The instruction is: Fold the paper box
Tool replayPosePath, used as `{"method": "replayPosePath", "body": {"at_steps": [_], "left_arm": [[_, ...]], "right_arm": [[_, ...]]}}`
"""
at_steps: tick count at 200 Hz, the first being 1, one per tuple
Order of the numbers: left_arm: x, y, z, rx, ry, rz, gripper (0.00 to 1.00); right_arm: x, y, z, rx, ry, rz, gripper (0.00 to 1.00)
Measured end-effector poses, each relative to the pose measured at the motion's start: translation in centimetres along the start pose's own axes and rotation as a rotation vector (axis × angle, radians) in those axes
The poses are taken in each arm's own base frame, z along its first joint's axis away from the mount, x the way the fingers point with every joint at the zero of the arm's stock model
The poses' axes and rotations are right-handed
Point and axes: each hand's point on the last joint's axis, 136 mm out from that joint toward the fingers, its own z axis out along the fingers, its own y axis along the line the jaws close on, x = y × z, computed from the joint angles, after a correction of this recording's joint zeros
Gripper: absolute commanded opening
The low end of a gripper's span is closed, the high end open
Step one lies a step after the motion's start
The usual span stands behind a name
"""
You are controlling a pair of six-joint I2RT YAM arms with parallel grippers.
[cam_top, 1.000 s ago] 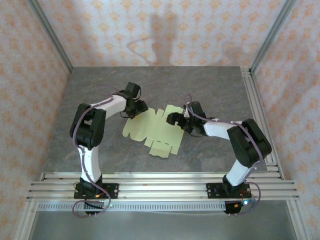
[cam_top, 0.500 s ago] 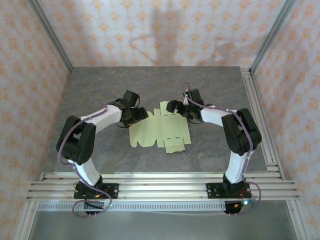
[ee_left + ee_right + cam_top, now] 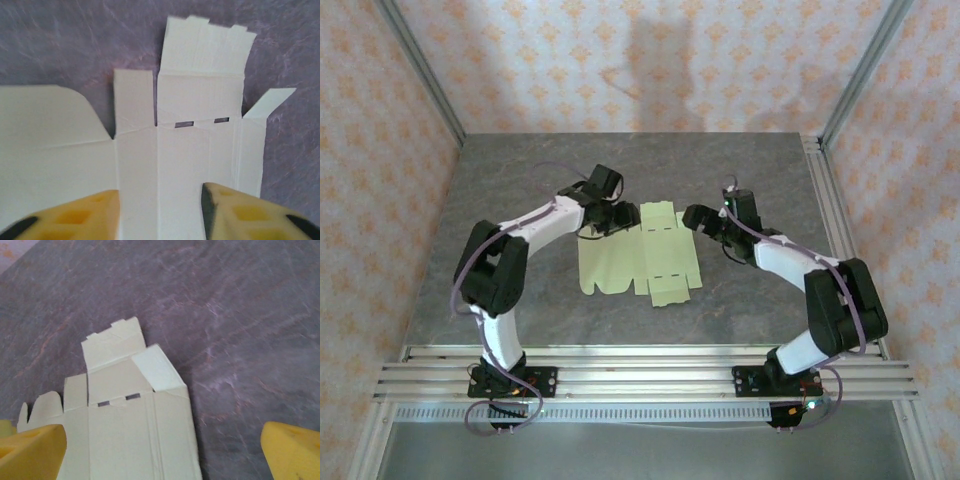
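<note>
one paper box (image 3: 640,262), grey table (image 3: 650,165), patterned walls (image 3: 620,60)

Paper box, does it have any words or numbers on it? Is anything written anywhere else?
None to read. The paper box is plain pale green card with four small slots and no print. The grey table and the orange-patterned walls carry no letters or numbers either.

Bright even light, soft shadow on the back wall (image 3: 650,70), wrist views slightly blurred.

The grey marbled table (image 3: 500,170) carries the flat, unfolded paper box (image 3: 625,265).
</note>
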Motion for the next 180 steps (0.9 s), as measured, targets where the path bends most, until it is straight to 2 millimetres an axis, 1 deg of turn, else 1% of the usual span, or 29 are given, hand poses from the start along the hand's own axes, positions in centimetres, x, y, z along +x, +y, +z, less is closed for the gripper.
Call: {"method": "replayPosePath", "body": {"at_steps": [12, 36, 57, 82, 98, 108, 124, 142, 154, 180], "left_arm": [[0.6, 0.1, 1.3, -0.005, 0.036, 0.004, 0.24], [1.8, 1.3, 3.5, -0.036, 0.092, -0.011, 0.21], [2.4, 2.2, 4.3, -0.066, 0.115, -0.020, 0.21], [2.4, 2.7, 4.5, -0.086, 0.112, -0.021, 0.20], [2.3, 2.9, 4.5, -0.096, 0.105, -0.021, 0.20], [2.3, 2.9, 4.5, -0.097, 0.104, -0.021, 0.20], [2.3, 2.9, 4.5, -0.098, 0.102, -0.021, 0.20], [2.3, 3.0, 4.6, -0.099, 0.101, -0.021, 0.20], [2.3, 3.1, 4.6, -0.099, 0.100, -0.021, 0.20], [2.3, 3.1, 4.6, -0.098, 0.099, -0.021, 0.20]], "right_arm": [[0.8, -0.5, 0.0, 0.013, 0.028, 0.014, 0.99], [2.2, -0.8, 0.1, 0.013, 0.073, 0.046, 0.99], [3.1, -0.9, 0.4, 0.001, 0.106, 0.074, 0.99], [4.3, -1.0, 1.4, -0.015, 0.157, 0.117, 1.00], [5.1, -1.1, 2.1, -0.030, 0.191, 0.138, 0.93], [5.4, -1.2, 2.3, -0.033, 0.202, 0.141, 0.87], [5.3, -0.7, 2.4, -0.065, 0.206, 0.148, 0.72], [5.5, 0.0, 2.6, -0.101, 0.220, 0.150, 0.57], [5.6, 0.4, 2.8, -0.123, 0.228, 0.158, 0.53], [5.9, 0.6, 3.2, -0.150, 0.241, 0.168, 0.37]]}}
